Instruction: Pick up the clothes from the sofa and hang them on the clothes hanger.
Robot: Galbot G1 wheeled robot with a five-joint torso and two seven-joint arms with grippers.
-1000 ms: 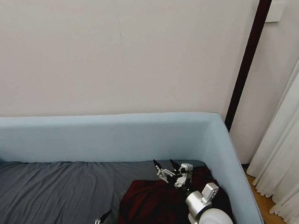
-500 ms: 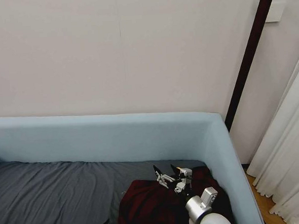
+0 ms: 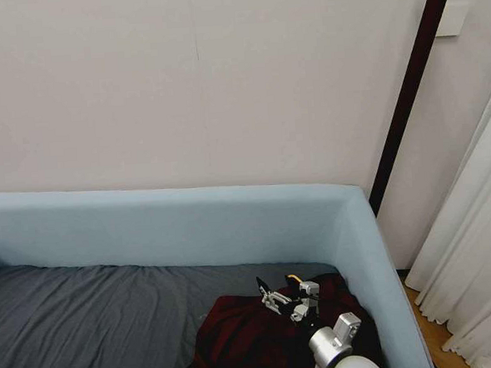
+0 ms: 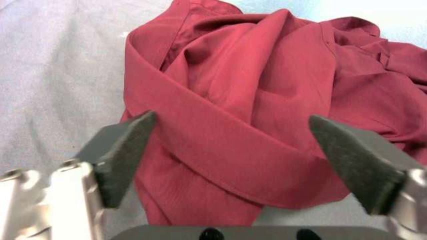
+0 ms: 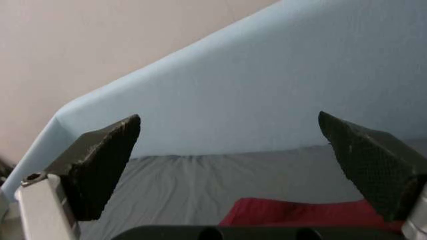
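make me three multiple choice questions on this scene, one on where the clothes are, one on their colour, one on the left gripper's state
1. Where do the clothes lie?
A. on the floor
B. on the sofa seat, by its right arm
C. over the sofa's back

2. What colour are the clothes?
A. white
B. dark red
C. green

3. How is the left gripper?
A. shut on the clothes
B. shut on a hanger
C. open, holding nothing

Answers:
1 B: the head view shows the heap on the grey seat against the right arm.
2 B: the left wrist view shows dark red cloth.
3 C: its fingers stand wide apart over the clothes; the right gripper is open too.
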